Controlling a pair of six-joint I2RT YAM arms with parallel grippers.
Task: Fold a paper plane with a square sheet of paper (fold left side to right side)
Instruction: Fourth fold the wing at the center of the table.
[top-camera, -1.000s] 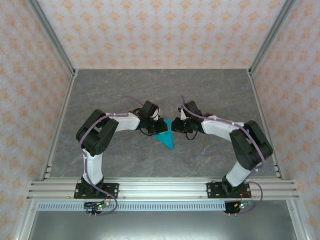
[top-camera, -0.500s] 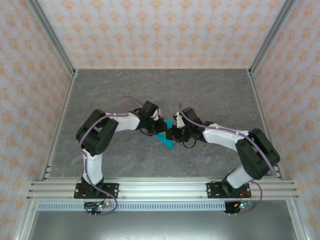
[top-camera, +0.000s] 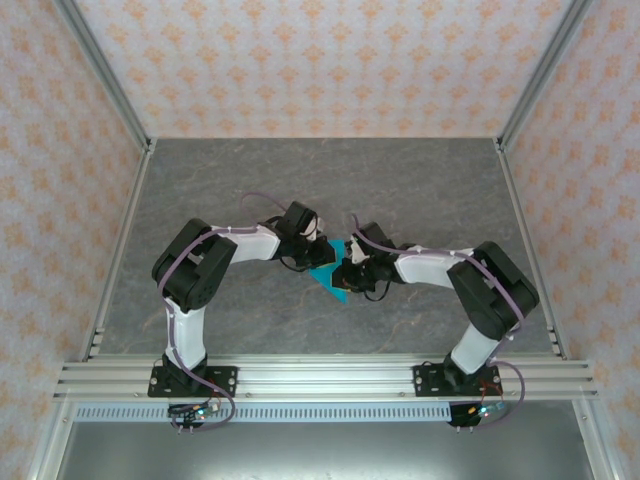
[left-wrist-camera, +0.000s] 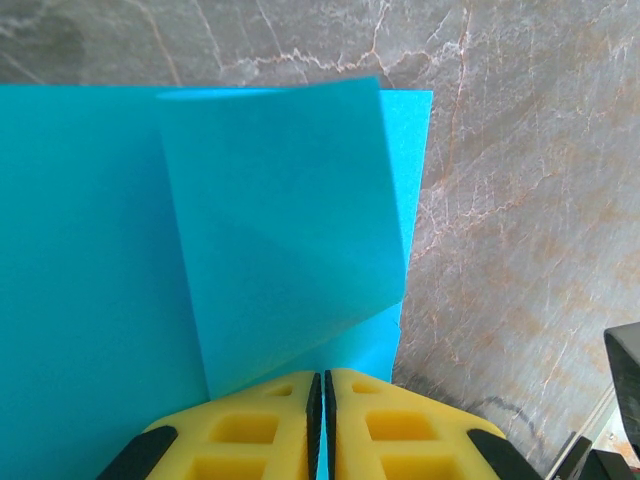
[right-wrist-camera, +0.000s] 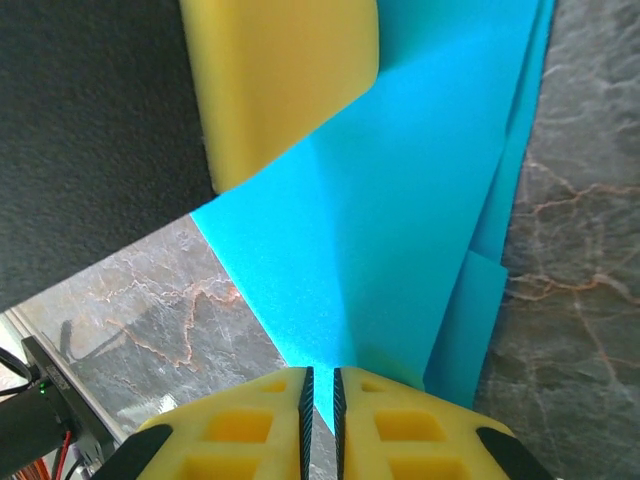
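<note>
The paper (left-wrist-camera: 90, 250) lies on the stone-patterned table (left-wrist-camera: 520, 200) straight ahead of the left gripper (left-wrist-camera: 321, 385), already creased into layers. One flap (left-wrist-camera: 280, 220) curls up off the flat layer and runs down to the fingertips. The left gripper's jaws are closed to a hairline slit with blue showing in it, so it appears to pinch the base of that flap. The right gripper (right-wrist-camera: 320, 375) comes in from the opposite side, its jaws likewise nearly together on the tapering end of the paper just in front of them. One yellow finger (right-wrist-camera: 280, 80) of the other hand presses on the paper farther ahead. The paper looks very light, thin and floppy, with no stiffness except along its creases. It should bend at the slightest push, slide easily on the smooth table and crumple or tear if pulled hard while the other end is pinned. The safest hold is probably a shallow pinch at a free edge or corner of the loose flap, away from the creases, with the layer underneath pressed flat.
</note>
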